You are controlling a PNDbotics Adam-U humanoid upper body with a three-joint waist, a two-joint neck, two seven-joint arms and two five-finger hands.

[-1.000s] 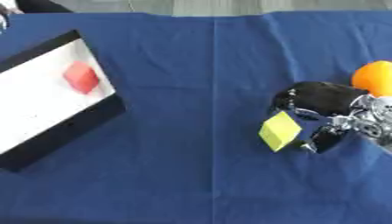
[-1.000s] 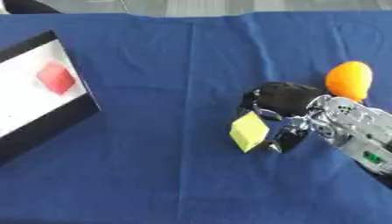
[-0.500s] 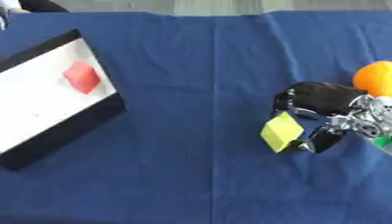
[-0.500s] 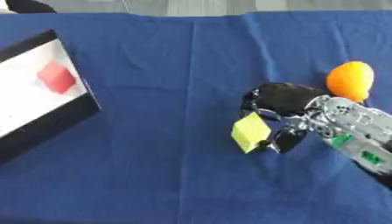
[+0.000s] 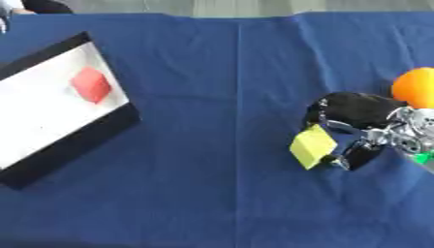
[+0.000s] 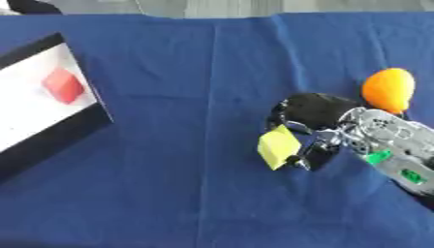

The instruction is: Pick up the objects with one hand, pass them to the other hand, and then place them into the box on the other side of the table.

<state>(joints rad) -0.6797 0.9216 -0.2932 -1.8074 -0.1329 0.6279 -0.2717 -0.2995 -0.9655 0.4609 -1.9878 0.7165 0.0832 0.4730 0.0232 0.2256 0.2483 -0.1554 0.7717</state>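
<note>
My right hand (image 6: 326,130) comes in from the right and is shut on a yellow block (image 5: 312,146), pinching it between fingers and thumb just above the blue cloth. An orange ball-like object (image 6: 388,90) lies on the cloth just behind the hand. At the far left stands the black-walled box (image 5: 72,143) with a white floor; a red block (image 5: 91,84) lies inside it. My left hand shows in neither view.
A blue cloth (image 5: 203,72) covers the whole table, with a fold line running down its middle. A dark shape (image 5: 42,6) shows at the far left edge beyond the table.
The right hand with the yellow block has barely shifted; the box, red block and orange object stay where they were.
</note>
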